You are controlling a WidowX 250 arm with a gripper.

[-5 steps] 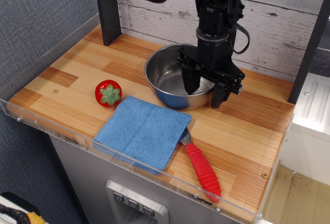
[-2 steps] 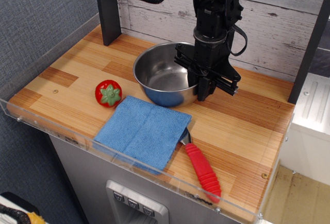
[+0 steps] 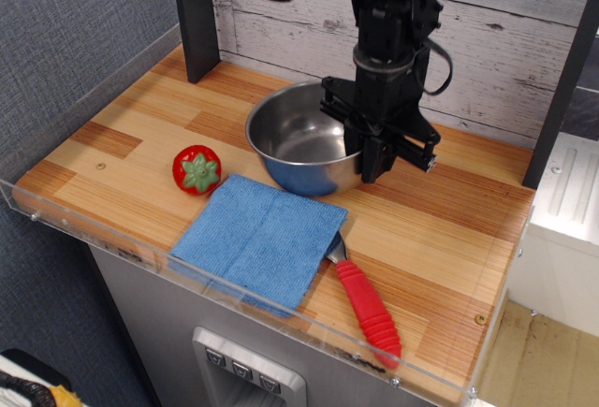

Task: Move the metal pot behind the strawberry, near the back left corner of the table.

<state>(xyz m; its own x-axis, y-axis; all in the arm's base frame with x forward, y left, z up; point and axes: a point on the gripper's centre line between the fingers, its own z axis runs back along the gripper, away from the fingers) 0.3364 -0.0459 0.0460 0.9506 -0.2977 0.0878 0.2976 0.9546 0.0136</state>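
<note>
The metal pot (image 3: 298,138), a shiny steel bowl, sits at the middle back of the wooden table (image 3: 449,215), its near edge just behind the blue cloth. My black gripper (image 3: 367,166) comes down from above and is shut on the pot's right rim, one finger inside and one outside. The pot looks slightly tilted. The red strawberry (image 3: 197,169) with its green cap lies to the pot's front left, apart from it, beside the cloth's left corner.
A blue cloth (image 3: 262,239) lies at the front middle, over the head of a red-handled utensil (image 3: 368,310). A dark post (image 3: 195,14) stands at the back left corner. A clear acrylic lip (image 3: 234,285) runs along the front edge. White plank wall behind.
The gripper, open astride the pot's right rim a second ago, has shut on it. The pot has shifted left towards the strawberry, then eased back slightly right.
</note>
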